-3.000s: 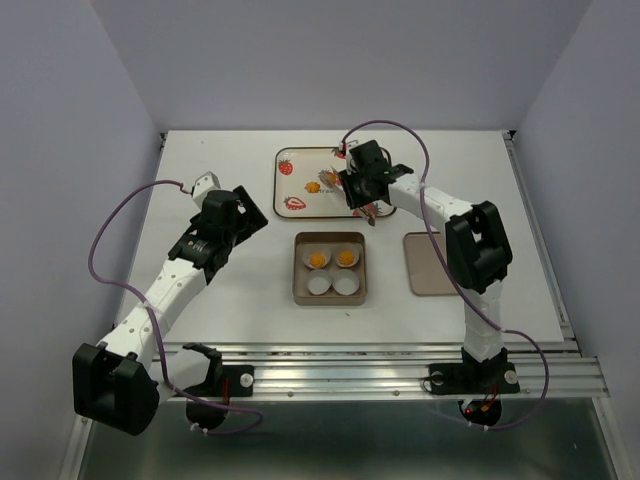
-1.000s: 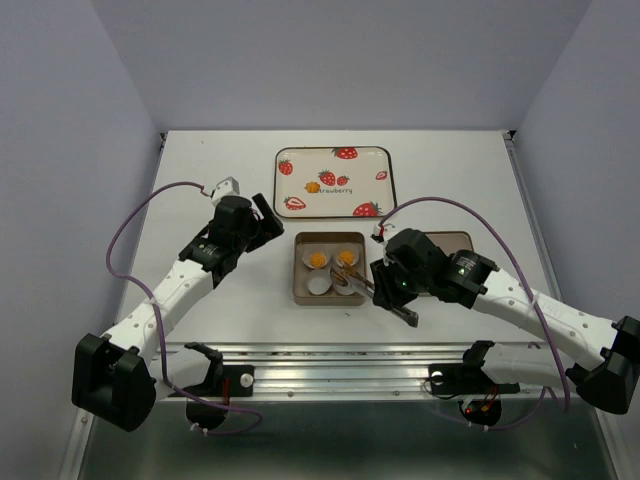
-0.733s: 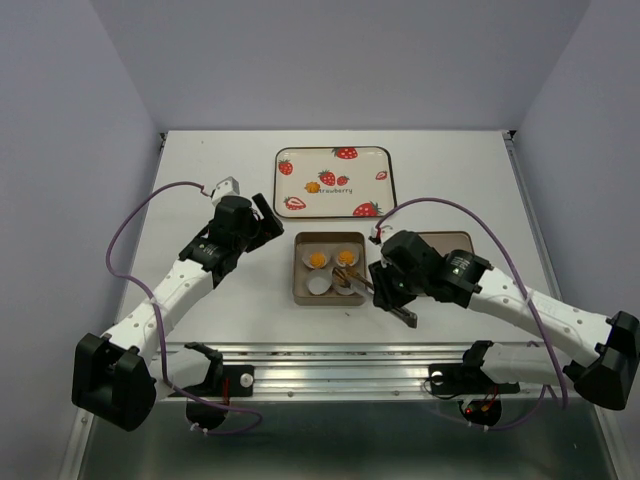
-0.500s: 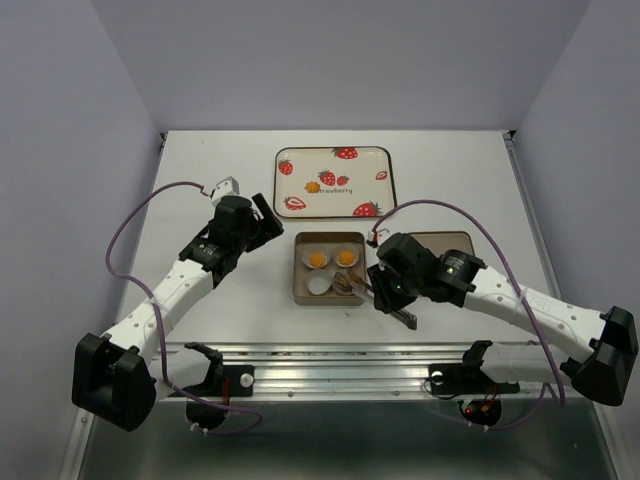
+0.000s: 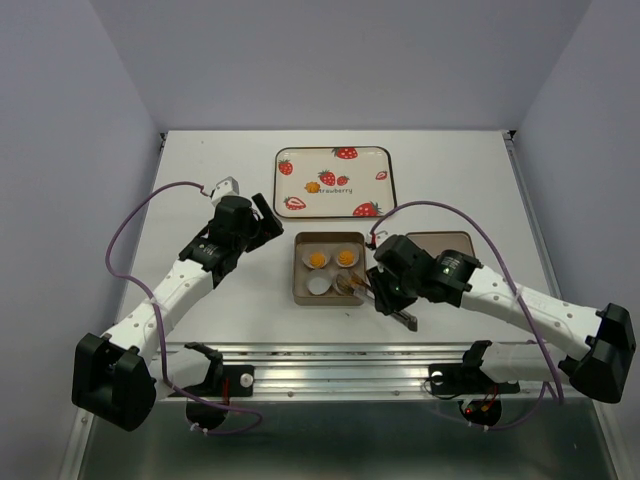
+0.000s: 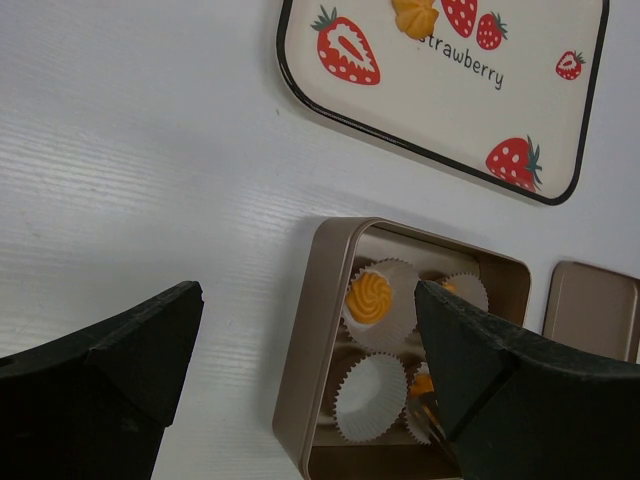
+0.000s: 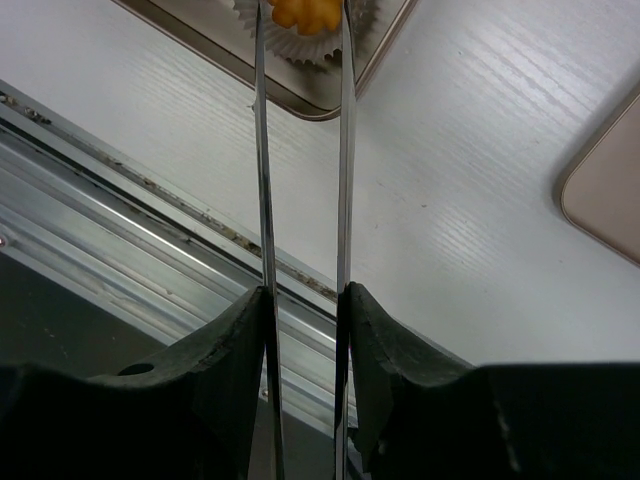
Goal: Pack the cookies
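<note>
The square metal tin (image 5: 297, 272) holds paper cups; its two far cups each carry an orange cookie (image 5: 317, 259) (image 5: 347, 258). My right gripper (image 5: 385, 297) is shut on thin metal tongs (image 7: 262, 150). Another cookie (image 7: 303, 12) sits between the tongs' tips, over the tin's near-right cup (image 7: 300, 45). One more cookie (image 5: 313, 186) lies on the strawberry tray (image 5: 279, 180). My left gripper (image 5: 262, 225) hovers open to the left of the tin with nothing in it. In the left wrist view the near-left cup (image 6: 370, 396) is empty, next to a filled one (image 6: 369, 296).
The tin's lid (image 5: 452, 240) lies flat to the right of the tin, partly under my right arm. The table's metal rail (image 7: 150, 250) runs along the near edge, just on the near side of the right gripper.
Three seconds ago the right arm was at the tray; it has since carried a cookie to the tin. In the last second the tongs barely moved over the near-right cup. The left arm stayed still.
</note>
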Controlling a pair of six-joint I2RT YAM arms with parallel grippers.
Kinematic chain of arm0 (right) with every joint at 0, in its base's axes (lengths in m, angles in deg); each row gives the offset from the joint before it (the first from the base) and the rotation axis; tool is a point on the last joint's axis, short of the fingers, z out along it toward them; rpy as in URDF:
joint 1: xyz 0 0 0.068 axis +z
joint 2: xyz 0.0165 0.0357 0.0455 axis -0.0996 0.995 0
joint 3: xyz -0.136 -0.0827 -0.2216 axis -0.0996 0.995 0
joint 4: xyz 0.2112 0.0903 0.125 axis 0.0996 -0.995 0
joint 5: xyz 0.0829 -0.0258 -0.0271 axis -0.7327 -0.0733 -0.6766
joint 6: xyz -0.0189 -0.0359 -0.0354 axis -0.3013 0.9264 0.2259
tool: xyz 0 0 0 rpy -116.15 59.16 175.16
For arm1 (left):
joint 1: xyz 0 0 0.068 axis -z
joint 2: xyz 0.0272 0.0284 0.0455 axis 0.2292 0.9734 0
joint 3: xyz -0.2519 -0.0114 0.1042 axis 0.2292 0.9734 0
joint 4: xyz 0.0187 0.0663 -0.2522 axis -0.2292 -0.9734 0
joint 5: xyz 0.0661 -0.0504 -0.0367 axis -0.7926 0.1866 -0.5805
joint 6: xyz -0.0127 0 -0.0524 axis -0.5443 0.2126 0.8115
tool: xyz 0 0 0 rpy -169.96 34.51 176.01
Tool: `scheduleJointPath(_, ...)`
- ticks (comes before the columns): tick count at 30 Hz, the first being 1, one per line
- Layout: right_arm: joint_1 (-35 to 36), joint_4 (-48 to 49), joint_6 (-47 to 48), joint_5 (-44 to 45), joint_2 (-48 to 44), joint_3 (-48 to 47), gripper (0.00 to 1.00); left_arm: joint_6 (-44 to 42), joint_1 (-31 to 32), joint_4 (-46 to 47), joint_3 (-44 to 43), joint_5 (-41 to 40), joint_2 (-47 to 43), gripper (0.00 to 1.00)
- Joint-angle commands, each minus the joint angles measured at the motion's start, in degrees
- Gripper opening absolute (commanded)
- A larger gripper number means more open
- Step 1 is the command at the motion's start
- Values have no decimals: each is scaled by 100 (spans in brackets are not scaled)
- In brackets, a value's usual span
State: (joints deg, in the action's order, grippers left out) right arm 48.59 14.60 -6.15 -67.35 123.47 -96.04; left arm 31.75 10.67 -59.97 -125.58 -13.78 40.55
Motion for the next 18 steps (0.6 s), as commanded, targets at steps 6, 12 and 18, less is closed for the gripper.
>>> scheduleJointPath(6,124,76,76,164,82,-327,44,-134,25,94,-32,-78,-165,99)
scheduleJointPath(12,124,41,103,243,109,-406,46,-134,16,85,-23,-105,-200,99)
scheduleJointPath(18,124,32,94,287,91,-450,47,-134,25,85,-32,-96,-209,99)
